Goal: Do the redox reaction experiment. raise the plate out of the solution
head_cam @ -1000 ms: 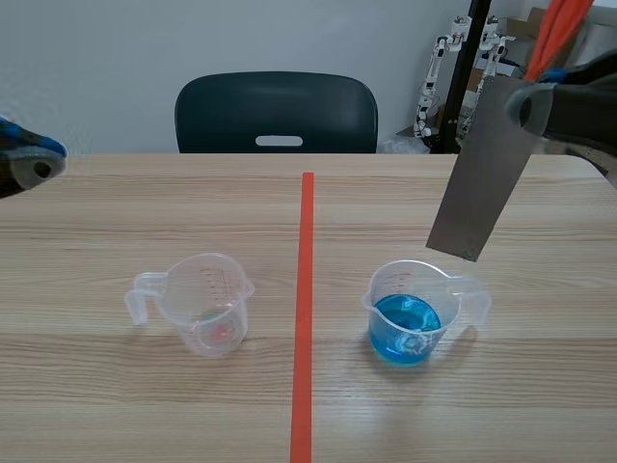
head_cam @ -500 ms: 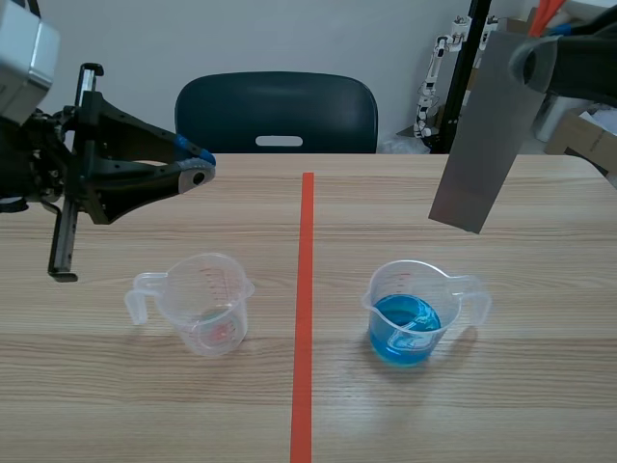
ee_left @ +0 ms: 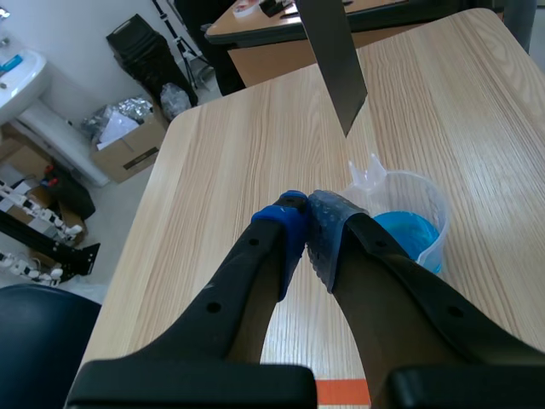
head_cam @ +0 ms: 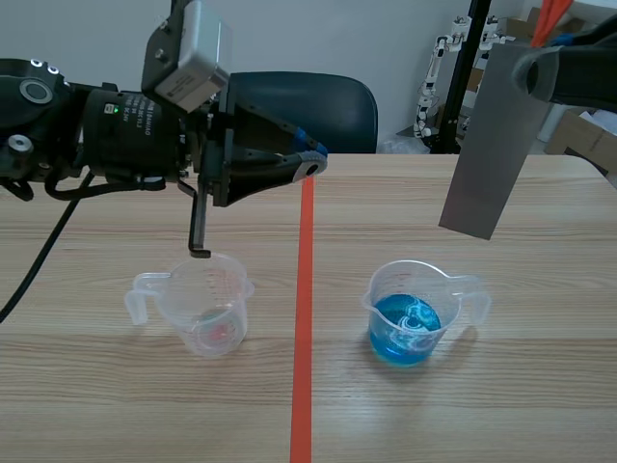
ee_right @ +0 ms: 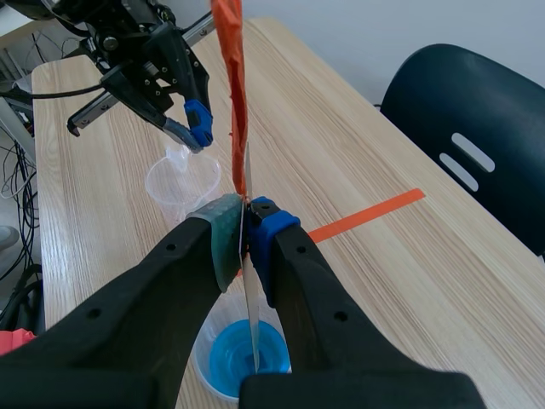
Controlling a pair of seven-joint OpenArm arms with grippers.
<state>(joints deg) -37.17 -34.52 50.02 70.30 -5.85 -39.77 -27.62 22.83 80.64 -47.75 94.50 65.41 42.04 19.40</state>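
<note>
**1. Right gripper** [ee_right: 243, 223]. The fingers are clamped on the upper part of the plate [head_cam: 490, 145], with a pad pressed flat against each face. This grip lets the sheet hang edge-down without twisting.

**2. Plate.** A thin grey metal sheet, hanging tilted in the scene view. Its lower edge is in the air above the blue beaker [head_cam: 413, 311], perhaps slightly beyond it, and touches neither rim nor liquid. It looks fully lifted out of the solution. Holding it over the beaker would let any drips fall back in. An orange strip [ee_right: 228, 77] rises from its top past the fingers. This is probably a tag or handle fixed to the plate, but the pads hide the join.

**3. Blue beaker.** Clear plastic with a handle and spout, holding a shallow pool of blue solution. It stands on the table [head_cam: 96, 405], to the right of the tape line [head_cam: 304, 318].

**4. Left gripper** [head_cam: 308, 166]. The fingers are closed together on nothing. It hovers over the table near the tape line, above and behind the empty beaker [head_cam: 205, 304]. It is well apart from the plate and leaves the working side free.

**5. Empty beaker.** Same pattern as the blue one, standing left of the line, with a faint reddish trace at the bottom.

**6. Chair** [head_cam: 280, 111]. Dark, unoccupied, at the far edge of the table.
</note>
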